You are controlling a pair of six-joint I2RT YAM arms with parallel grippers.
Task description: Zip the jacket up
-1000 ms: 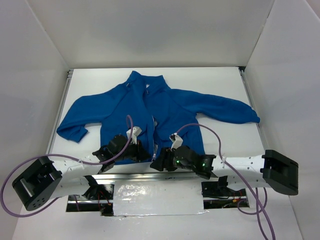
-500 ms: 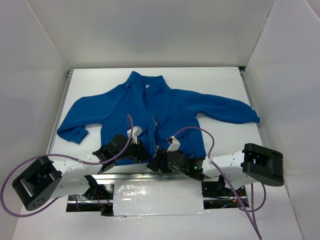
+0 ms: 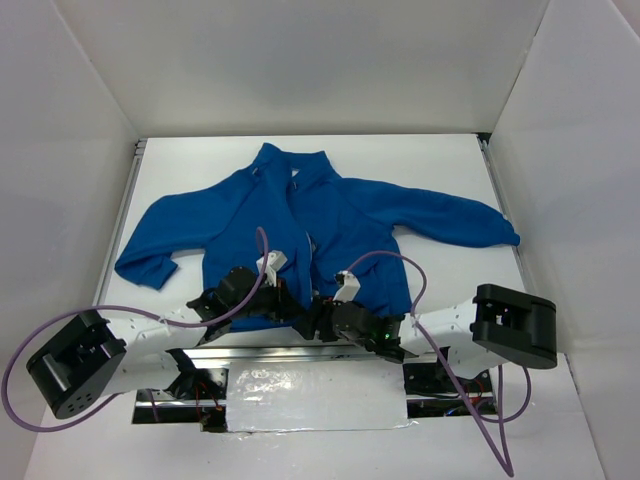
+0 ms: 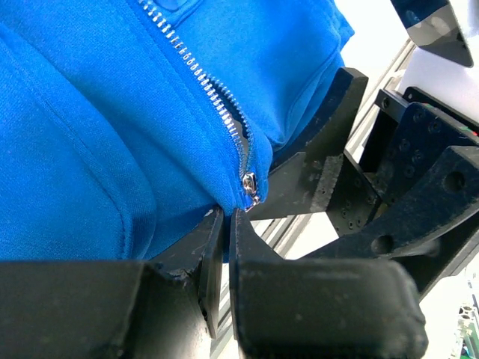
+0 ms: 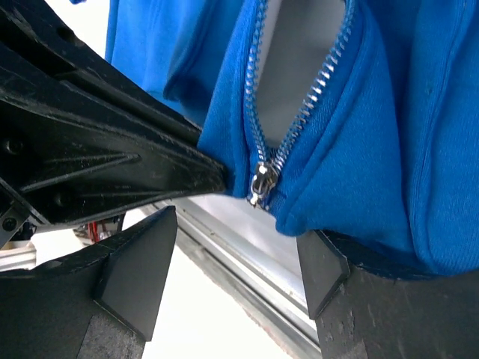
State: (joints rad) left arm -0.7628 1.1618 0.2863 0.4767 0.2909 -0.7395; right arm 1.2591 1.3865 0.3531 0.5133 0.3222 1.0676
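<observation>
Since the earlier view the right gripper (image 5: 236,241) has swung inward to the jacket's (image 3: 340,215) bottom hem. The jacket lies spread flat on the white table (image 3: 420,160), collar away from the arms and hem at the near edge, with bare table beyond its collar and sleeves. Just left of the jacket's zipper slider (image 5: 262,179), the left gripper (image 4: 224,250) pinches the hem, jaws almost closed. The right gripper gapes wide, with the slider between its fingers but not gripped.

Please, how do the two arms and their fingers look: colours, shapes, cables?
The left arm and the right arm have white links with bulky black joints. A purple cable loops along each. The fingers are matte black, flat and angular.
</observation>
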